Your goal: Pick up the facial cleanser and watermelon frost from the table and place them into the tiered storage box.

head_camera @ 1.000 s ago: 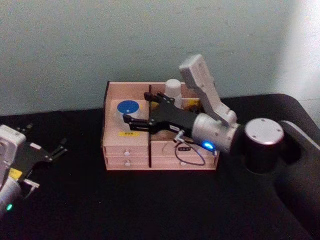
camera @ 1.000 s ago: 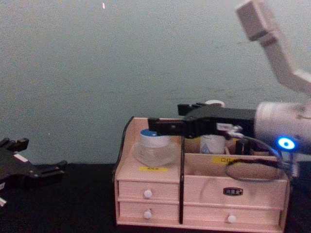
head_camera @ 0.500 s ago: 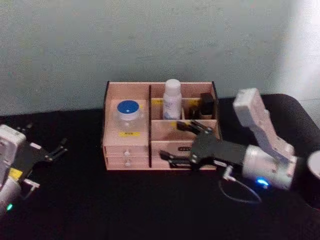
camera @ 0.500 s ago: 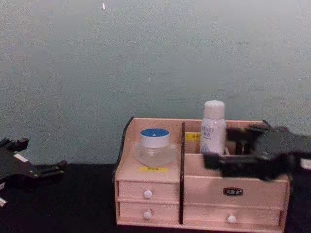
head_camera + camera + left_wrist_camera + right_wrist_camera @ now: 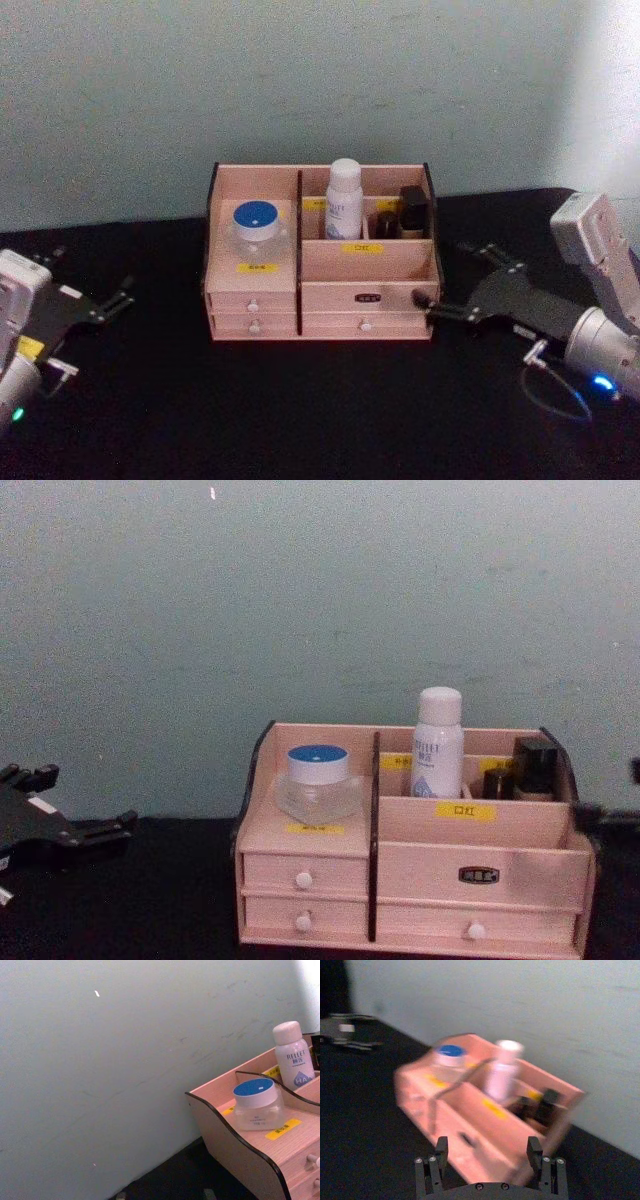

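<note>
Now, at the right hand (image 5: 447,280): spread wide, gripping nothing, hovering low over the desk (image 5: 300,410) just beside the right front corner of the storage box (image 5: 365,265). Probably there because nothing is left for it to carry. Seen from its own wrist, fingers parted with the box between them and farther off.

Over on the far left of the desk, the left hand (image 5: 92,275): likewise open and empty, well apart from the box, seemingly parked.

Inside the box, both wanted things. Upright in the raised back tier, just right of the dark divider, the white bottle (image 5: 344,200), its blue lettering facing forward, tall enough to poke above the back wall. Left of the divider, on the open step above a yellow label, the jar (image 5: 257,228), blue lid up, squat and stable where it stands. At the right end of the back tier, a few small dark bottles (image 5: 413,210), not part of the job. Below, three drawers (image 5: 253,300) with white knobs, all shut; contents impossible to tell.

Judging by this, nothing more to place.
</note>
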Tool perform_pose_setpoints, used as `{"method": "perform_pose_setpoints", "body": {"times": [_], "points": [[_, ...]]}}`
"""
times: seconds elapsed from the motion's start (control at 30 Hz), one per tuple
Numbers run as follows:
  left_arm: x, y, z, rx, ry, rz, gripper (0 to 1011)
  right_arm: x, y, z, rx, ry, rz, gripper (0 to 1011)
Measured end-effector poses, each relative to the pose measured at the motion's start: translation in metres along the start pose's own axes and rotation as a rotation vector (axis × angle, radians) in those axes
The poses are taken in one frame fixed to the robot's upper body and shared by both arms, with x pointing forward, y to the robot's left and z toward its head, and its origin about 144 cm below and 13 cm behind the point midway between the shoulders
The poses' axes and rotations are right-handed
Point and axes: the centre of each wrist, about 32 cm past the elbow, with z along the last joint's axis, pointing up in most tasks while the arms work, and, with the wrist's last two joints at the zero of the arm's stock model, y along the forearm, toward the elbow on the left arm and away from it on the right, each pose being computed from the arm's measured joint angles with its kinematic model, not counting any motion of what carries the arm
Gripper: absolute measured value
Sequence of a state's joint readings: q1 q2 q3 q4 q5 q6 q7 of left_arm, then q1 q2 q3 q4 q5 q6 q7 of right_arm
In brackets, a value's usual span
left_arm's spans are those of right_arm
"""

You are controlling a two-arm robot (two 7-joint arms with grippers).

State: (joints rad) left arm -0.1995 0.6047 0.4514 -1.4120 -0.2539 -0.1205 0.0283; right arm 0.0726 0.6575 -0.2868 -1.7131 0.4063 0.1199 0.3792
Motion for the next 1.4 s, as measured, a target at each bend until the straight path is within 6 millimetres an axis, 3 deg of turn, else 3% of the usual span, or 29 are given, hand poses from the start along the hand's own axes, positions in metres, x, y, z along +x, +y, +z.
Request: {"method": "perform_pose_setpoints", "body": {"times": [0.37, 0.6, 1.0, 1.4], "points": [[0.000, 0.000, 0.000, 0.000, 0.000, 0.000, 1001, 0.010, -0.004, -0.003, -0.028, 0.031, -0.365, 1003], [0.000, 0.000, 0.000, 0.000, 0.000, 0.000, 1001, 0.004, 0.007, -0.014, -0.060, 0.068, -0.565, 1002], [0.000, 0.000, 0.000, 0.000, 0.000, 0.000, 1001, -0.016, 0.034, -0.039, -0.127, -0.006, -0.651, 1003], [0.000, 0.000, 0.000, 0.000, 0.000, 0.000, 1001, -0.016, 0.034, -0.039, -0.126, -0.010, -0.652, 1003]]}}
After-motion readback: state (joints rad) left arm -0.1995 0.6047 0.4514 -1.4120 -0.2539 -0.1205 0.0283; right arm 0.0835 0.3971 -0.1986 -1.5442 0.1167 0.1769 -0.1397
